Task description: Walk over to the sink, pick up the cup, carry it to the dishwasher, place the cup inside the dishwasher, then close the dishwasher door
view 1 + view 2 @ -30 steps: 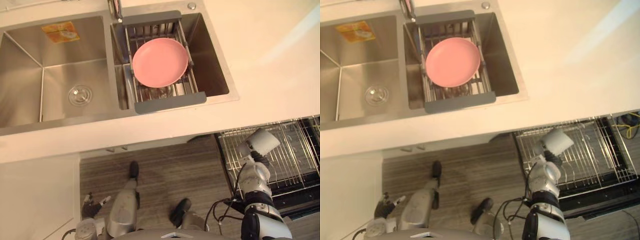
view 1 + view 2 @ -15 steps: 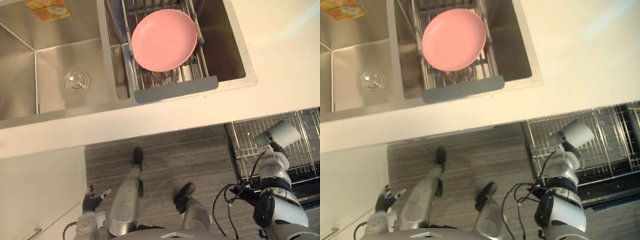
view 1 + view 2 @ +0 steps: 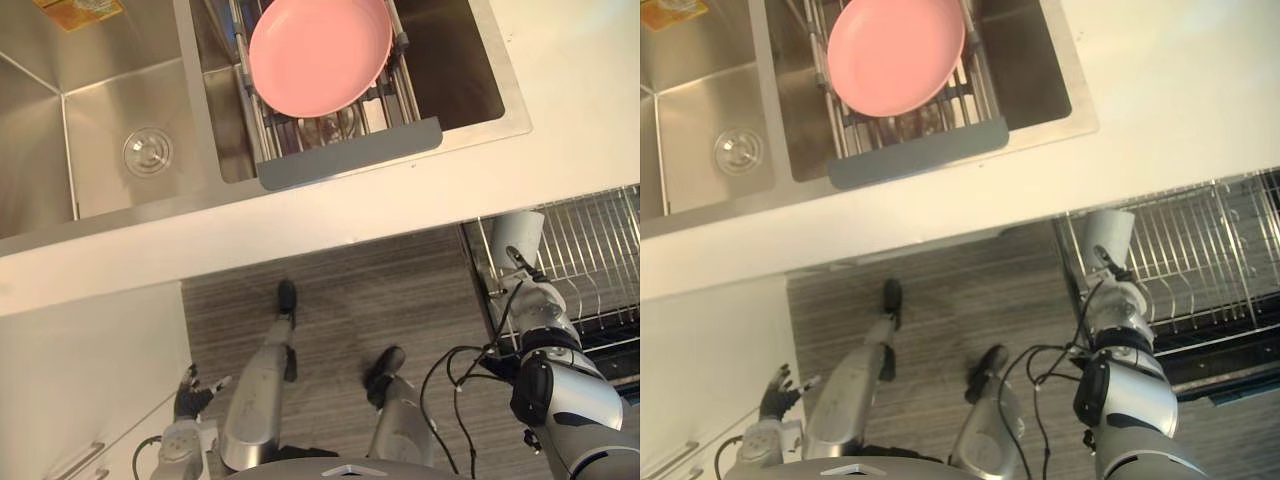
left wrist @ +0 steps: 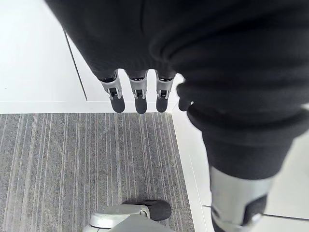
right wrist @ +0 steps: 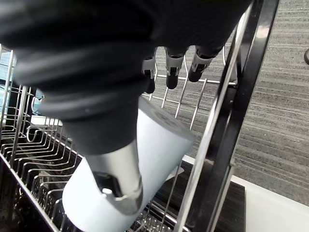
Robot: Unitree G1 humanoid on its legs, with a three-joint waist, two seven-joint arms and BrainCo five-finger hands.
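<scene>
My right hand (image 3: 527,278) is open at a pale cup (image 3: 515,232), also seen as the cup (image 5: 153,153) close up, with the thumb across its side and the fingers (image 5: 170,69) past its base. The cup hangs over the left edge of the pulled-out wire rack (image 3: 600,235) of the open dishwasher, its mouth pointing toward the counter. In the right wrist view the rack's wires (image 5: 29,145) and a dark frame bar (image 5: 227,121) lie just beyond the cup. My left hand (image 3: 190,398) hangs open near the floor by a white cabinet, its fingers (image 4: 140,99) straight.
A pale counter (image 3: 560,110) runs above the dishwasher. Its steel double sink (image 3: 100,130) holds a grey drying rack (image 3: 350,165) carrying a pink plate (image 3: 318,52). The dark open dishwasher door (image 3: 1230,355) lies below the wire rack. White cabinets (image 3: 90,370) stand at lower left over striped grey floor (image 3: 380,300).
The whole picture has shifted as the camera moved. My right hand has turned the cup from lying slanted to the right toward pointing at the counter, nearer the rack's left edge.
</scene>
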